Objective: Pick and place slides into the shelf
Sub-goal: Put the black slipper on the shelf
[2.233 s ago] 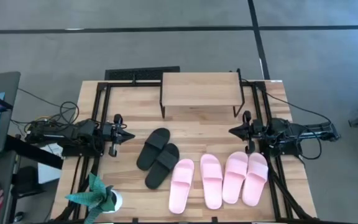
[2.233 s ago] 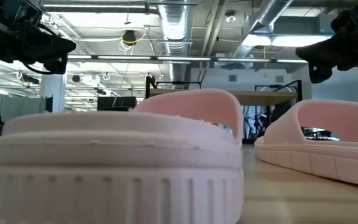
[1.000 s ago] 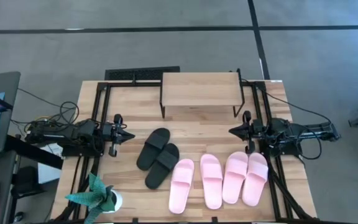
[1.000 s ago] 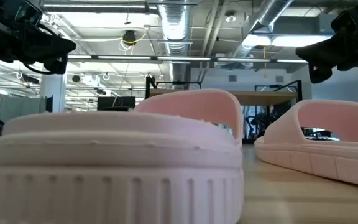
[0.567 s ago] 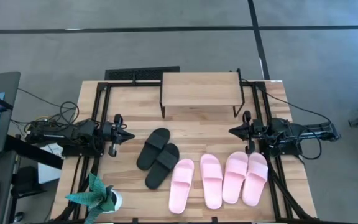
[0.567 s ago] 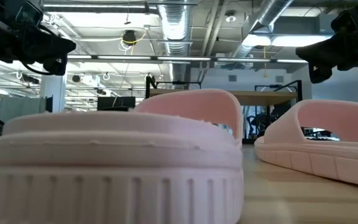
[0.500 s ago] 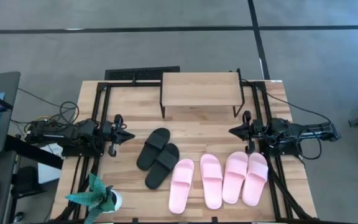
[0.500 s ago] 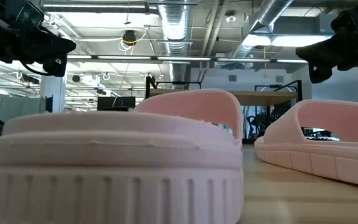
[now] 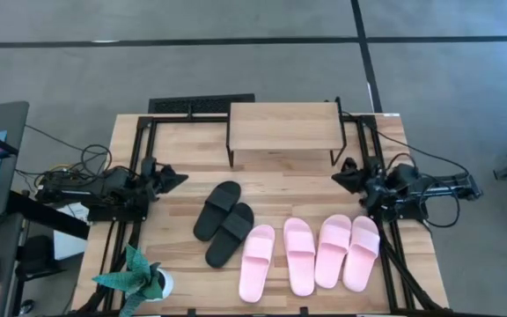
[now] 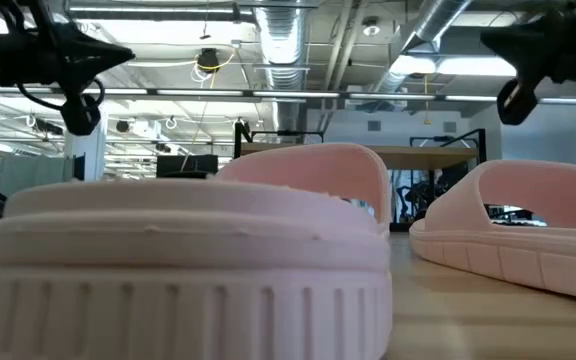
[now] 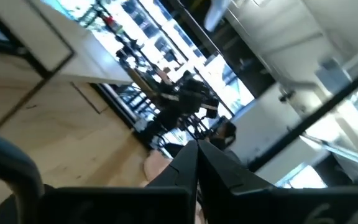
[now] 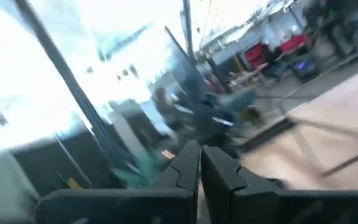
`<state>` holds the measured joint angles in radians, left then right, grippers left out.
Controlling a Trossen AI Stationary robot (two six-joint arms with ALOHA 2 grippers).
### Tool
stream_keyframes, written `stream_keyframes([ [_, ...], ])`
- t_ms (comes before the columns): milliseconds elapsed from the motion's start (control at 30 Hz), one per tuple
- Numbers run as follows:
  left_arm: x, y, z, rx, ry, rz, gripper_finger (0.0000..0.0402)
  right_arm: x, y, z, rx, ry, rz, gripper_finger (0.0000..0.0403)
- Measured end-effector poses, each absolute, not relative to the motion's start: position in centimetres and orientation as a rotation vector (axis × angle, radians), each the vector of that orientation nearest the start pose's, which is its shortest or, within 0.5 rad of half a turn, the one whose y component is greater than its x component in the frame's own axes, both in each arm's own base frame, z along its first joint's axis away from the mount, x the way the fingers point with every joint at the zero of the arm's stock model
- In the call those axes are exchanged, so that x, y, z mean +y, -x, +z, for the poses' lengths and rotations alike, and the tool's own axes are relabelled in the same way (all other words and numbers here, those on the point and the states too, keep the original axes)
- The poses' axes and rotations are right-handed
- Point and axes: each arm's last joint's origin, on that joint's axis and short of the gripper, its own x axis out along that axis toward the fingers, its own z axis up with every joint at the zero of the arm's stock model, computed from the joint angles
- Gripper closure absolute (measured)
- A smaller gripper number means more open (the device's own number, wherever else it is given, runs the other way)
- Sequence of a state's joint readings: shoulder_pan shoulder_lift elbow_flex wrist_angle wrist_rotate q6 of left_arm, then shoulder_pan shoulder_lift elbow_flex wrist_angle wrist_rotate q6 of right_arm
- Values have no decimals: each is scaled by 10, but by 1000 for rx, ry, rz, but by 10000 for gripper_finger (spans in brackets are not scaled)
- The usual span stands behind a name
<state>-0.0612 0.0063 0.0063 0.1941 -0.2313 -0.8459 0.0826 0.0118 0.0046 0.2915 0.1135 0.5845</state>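
Two matte black slides [image 9: 223, 222] lie side by side left of the table's middle. Four pale pink slides [image 9: 311, 254] lie in a row near the near edge; two fill the low view [image 10: 198, 250]. The shelf [image 9: 284, 129], a light plank on thin black legs, stands at the far edge. My left gripper [image 9: 180, 177] hovers at the table's left side, shut and holding nothing. My right gripper [image 9: 335, 173] hovers at the right side, also shut and holding nothing. Each wrist view shows its fingers closed together [image 11: 197, 163] [image 12: 200, 160].
A green potted plant [image 9: 139, 280] stands at the near left corner. Black frame rails [image 9: 139, 158] run along both table sides. Bare wood [image 9: 280, 180] lies between the shelf and the slides. Cables trail off both arms.
Both arms have swung and tipped: the left gripper has moved a little toward the far edge and now points inward and up, and the right gripper has likewise shifted toward the far edge. In the low view both have risen. The slides have stayed put.
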Motion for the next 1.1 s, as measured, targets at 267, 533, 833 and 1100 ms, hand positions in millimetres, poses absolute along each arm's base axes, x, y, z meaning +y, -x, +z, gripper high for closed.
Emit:
stream_keyframes([
  [267,8,-94,179,-324,897,345,401,4,-93,196,-325,-841,85,395],
  [533,8,-94,177,-299,911,332,401,4,-92,200,-364,-893,111,395],
  [833,0,-98,188,-287,917,62,401,3,-98,223,-471,-688,46,395],
  [1100,-4,-112,196,-227,628,39,401,4,-117,239,-448,-586,-29,395],
])
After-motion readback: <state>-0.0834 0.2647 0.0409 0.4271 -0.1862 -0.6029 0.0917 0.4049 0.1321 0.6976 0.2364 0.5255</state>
